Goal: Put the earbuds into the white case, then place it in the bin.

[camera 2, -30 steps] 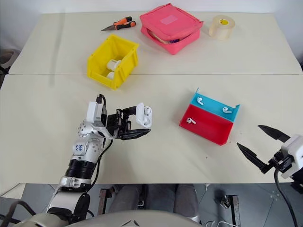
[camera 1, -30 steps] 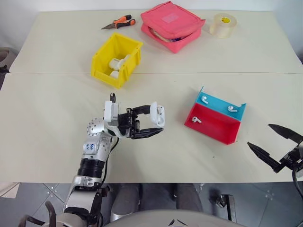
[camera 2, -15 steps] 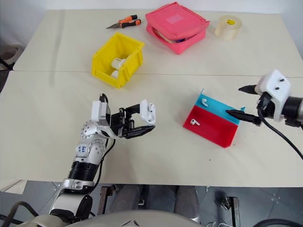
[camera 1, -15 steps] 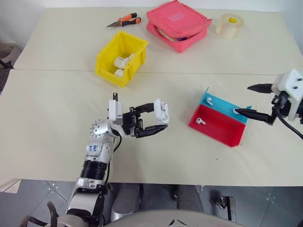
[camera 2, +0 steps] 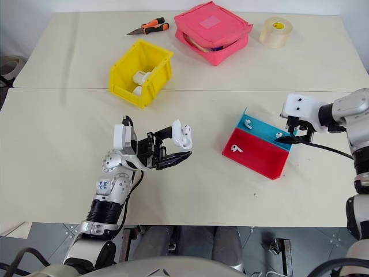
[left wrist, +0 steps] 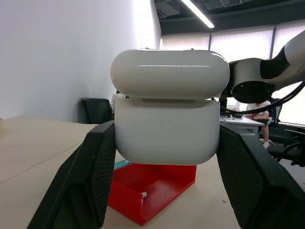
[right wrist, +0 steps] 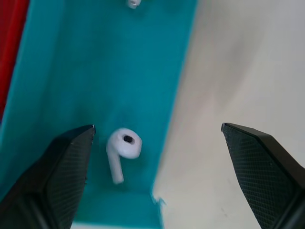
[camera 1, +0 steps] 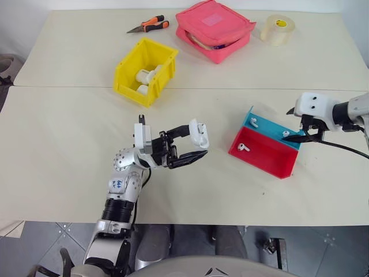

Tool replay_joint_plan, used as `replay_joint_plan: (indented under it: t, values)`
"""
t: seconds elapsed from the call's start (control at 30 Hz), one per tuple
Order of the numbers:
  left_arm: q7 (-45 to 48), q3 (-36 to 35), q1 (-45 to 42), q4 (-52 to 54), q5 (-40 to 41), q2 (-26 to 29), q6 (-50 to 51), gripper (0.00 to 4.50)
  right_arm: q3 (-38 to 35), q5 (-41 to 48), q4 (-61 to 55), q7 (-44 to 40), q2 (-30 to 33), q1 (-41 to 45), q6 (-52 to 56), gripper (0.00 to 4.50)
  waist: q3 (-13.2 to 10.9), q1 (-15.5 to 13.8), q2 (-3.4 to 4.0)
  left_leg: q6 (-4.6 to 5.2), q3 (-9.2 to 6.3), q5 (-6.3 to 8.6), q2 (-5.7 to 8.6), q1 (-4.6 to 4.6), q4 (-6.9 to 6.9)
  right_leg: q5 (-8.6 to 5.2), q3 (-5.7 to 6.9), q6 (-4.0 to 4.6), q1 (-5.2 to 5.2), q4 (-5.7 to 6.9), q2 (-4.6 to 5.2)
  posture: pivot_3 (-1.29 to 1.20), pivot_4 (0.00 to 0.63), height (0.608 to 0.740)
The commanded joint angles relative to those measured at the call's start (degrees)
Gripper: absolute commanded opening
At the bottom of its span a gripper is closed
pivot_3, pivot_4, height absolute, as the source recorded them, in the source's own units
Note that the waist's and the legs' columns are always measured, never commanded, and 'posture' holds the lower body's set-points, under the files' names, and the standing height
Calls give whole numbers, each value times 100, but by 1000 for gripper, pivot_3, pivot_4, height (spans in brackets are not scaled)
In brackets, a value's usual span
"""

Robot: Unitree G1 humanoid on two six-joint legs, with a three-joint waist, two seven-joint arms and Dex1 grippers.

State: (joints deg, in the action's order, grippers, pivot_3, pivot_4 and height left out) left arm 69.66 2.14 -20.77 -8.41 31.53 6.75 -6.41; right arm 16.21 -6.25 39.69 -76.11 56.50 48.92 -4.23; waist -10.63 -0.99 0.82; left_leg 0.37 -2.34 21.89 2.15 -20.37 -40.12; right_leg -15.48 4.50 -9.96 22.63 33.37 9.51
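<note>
Glossy rounded white case (left wrist: 169, 112), lid ajar, pinched in left gripper (camera 1: 195, 148), right gripper (right wrist: 157, 179) fingers spread over stemmed earbud (right wrist: 121, 150) in blue tray (right wrist: 95, 71)

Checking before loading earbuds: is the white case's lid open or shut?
Open: the white case has its lid tipped back, gripped by the left hand.

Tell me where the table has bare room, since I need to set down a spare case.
Free: the wide stretch left of the left gripper holding the white case, and between it and the red and blue tray. Crowded: the far edge, with the bin, pliers, pink pouch and tape.
</note>
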Motion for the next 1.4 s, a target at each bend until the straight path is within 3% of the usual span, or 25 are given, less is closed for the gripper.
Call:
replay_joint_plan:
  t: [0.03,0.07,0.17,0.37,0.93,1.1,1.4]
  values:
    - [-50,16,40,239,24,-25,-122,2771,129,-319,372,-197,-7,178,-293,4441,0,1,0,0,0,0,0,0,0,0,0,0,0,0,0,0,150,740]
    - [-57,17,45,248,25,-22,-126,2771,139,-365,452,-217,-35,215,-287,4441,0,1,0,0,-1,0,0,0,-1,0,0,0,0,0,0,0,150,740]
    - [-76,18,67,287,31,-10,-125,2771,194,-521,624,-271,-79,324,-318,3816,0,-3,0,0,-1,0,0,1,-2,0,1,0,-2,0,0,0,150,740]
    - [-111,40,91,344,33,-3,-115,2771,307,-805,781,-486,-161,568,-198,1861,0,-1,0,-1,-1,0,0,1,-4,0,0,0,-3,1,0,0,150,740]
    - [-173,39,46,357,27,-13,-138,2771,461,-1173,971,-649,-391,731,-185,1861,2,18,-3,-3,-2,0,0,3,-5,0,0,0,-3,4,0,0,150,740]
    - [-190,33,53,376,33,-2,-130,2771,441,-1178,948,-685,-419,679,-166,669,5,56,-8,-3,-2,0,-1,3,-7,0,0,0,-5,5,0,0,150,740]
    - [-159,27,14,346,44,33,-111,2771,362,-1130,855,-629,-421,619,-140,669,6,95,-11,-4,-5,0,-2,6,-8,0,0,0,-7,7,0,0,150,740]
